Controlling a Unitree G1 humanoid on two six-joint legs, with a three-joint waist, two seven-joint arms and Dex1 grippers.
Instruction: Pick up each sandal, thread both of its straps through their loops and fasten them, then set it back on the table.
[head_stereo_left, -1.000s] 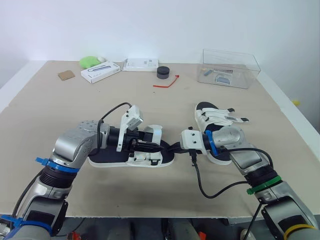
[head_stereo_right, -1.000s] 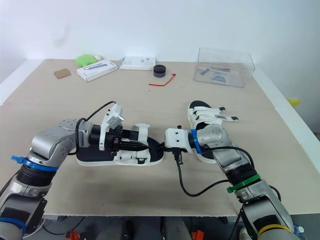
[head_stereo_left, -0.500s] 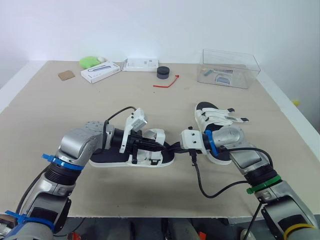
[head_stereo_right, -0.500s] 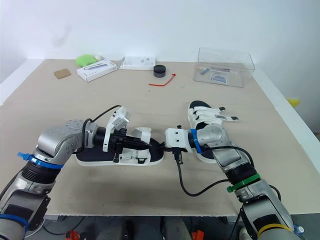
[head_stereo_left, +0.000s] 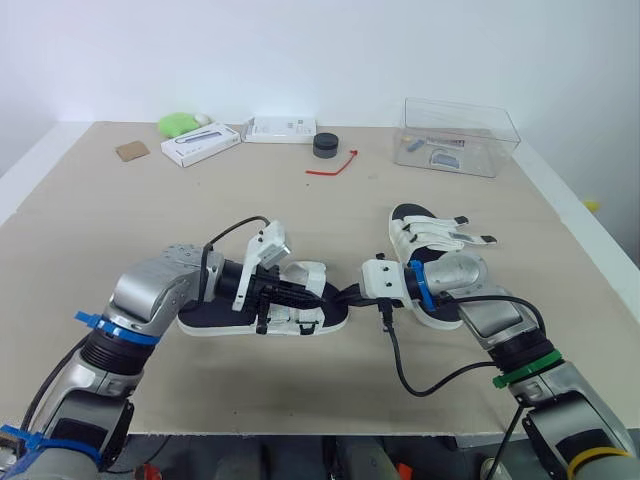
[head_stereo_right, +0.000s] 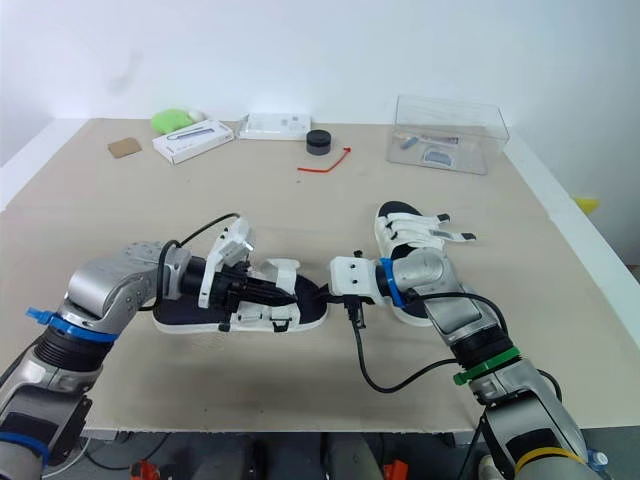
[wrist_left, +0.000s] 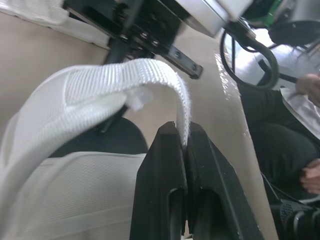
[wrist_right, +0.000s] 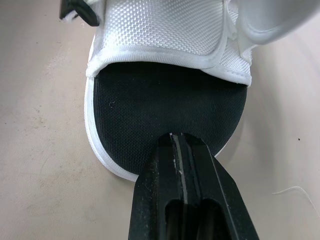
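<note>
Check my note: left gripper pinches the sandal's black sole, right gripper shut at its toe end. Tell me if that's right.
Not the sole. The left gripper is shut on the white strap, as the left wrist view shows. The rest stands: the right gripper is shut at the toe end of the sandal.

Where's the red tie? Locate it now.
In the head views, the red tie lies at the far centre, beside the black puck, left of the clear box.

Robot lab space — bare white wall (head_stereo_left: 300, 50), beige table (head_stereo_left: 90, 210), clear box (head_stereo_left: 462, 135).
</note>
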